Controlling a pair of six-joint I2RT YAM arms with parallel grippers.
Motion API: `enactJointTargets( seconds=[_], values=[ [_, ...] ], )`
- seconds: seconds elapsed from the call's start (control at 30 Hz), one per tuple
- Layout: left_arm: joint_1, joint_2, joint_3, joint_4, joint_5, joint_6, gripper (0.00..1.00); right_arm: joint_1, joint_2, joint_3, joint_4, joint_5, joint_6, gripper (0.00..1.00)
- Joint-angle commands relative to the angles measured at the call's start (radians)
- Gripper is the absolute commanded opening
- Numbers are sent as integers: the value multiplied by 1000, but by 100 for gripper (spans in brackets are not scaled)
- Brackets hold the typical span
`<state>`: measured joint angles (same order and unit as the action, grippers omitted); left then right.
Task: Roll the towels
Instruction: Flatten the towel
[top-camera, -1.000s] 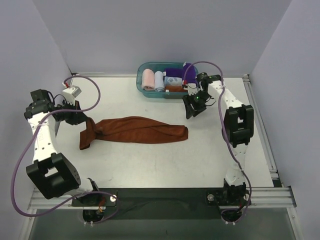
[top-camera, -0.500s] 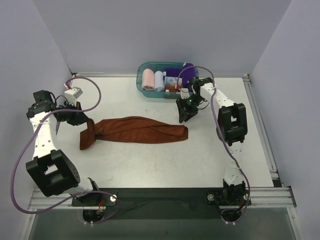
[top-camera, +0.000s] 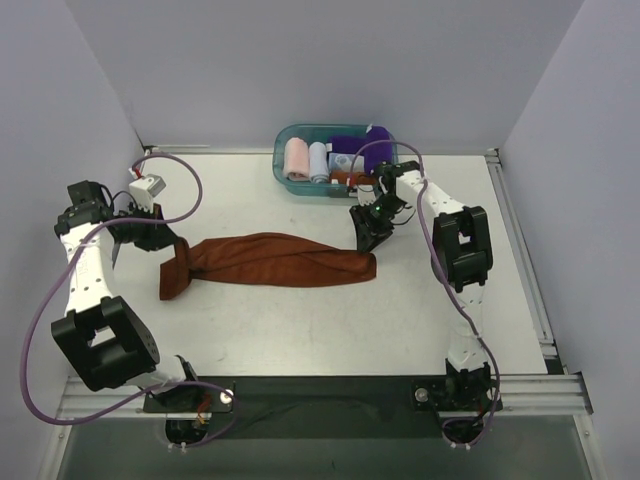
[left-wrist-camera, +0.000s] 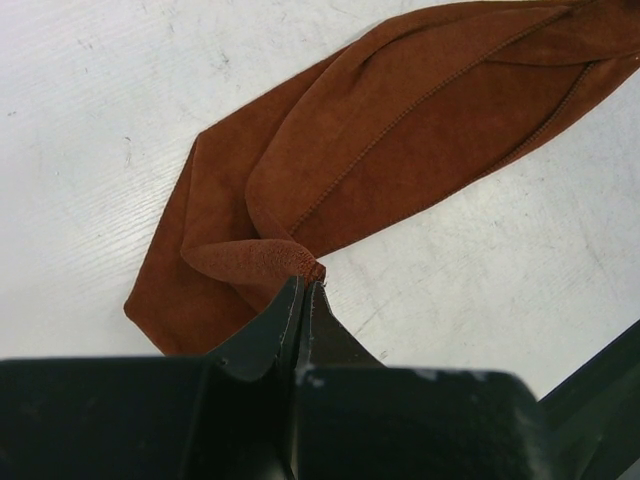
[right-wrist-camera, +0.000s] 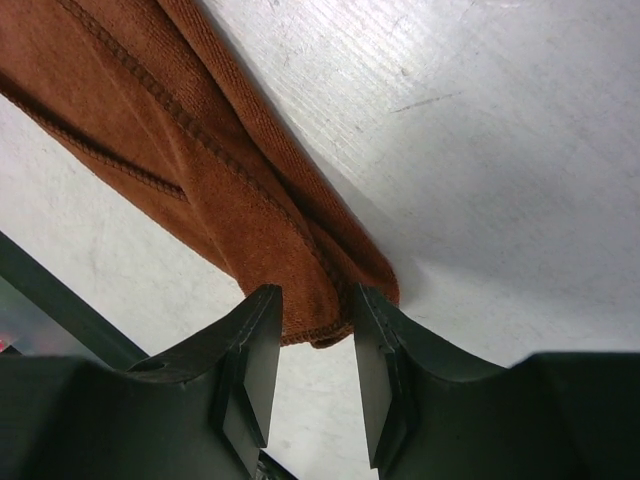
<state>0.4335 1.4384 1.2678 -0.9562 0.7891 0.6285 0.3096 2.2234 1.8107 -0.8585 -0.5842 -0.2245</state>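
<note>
Now the left gripper (left-wrist-camera: 303, 288) pinches the left corner of the brown towel (top-camera: 270, 260), bunched on the table (top-camera: 300, 330). The right gripper (right-wrist-camera: 313, 300) straddles its right end, jaws apart. Best to bite both layers squarely before stretching it flat.

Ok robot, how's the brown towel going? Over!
Left gripper shut on corner of brown towel. Right gripper open, straddling other end. Towel unrolled. Nothing blocking.
</note>
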Motion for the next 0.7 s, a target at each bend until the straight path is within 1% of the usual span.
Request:
enactJointTargets(
  seconds=[0.0, 0.17, 0.27, 0.3, 0.37, 0.4, 0.6, 0.67],
  values=[
    [-1, 1, -2, 31, 4, 8, 0, 8, 2, -28, -57, -34, 1, 34],
    [-2, 8, 4, 33, 6, 7, 0, 11, -18, -60, -60, -54, -1, 31],
    [-1, 14, 4, 33, 7, 4, 0, 11, -24, -68, -62, -55, -6, 24],
    [-1, 14, 2, 33, 7, 2, 0, 11, -24, -70, -62, -55, -6, 15],
    [-2, 14, 2, 37, 6, 2, 0, 11, -30, -67, -60, -57, -6, 7],
    [-2, 16, 5, 36, -1, 0, 0, 10, -36, -62, -62, -55, -6, 0],
    [-1, 37, 60, 34, -5, -39, 0, -17, -151, -51, -71, -28, -24, 0],
    [1, 65, 99, 30, -5, -53, 0, -29, -198, -37, -80, 18, -47, 1]
  ],
)
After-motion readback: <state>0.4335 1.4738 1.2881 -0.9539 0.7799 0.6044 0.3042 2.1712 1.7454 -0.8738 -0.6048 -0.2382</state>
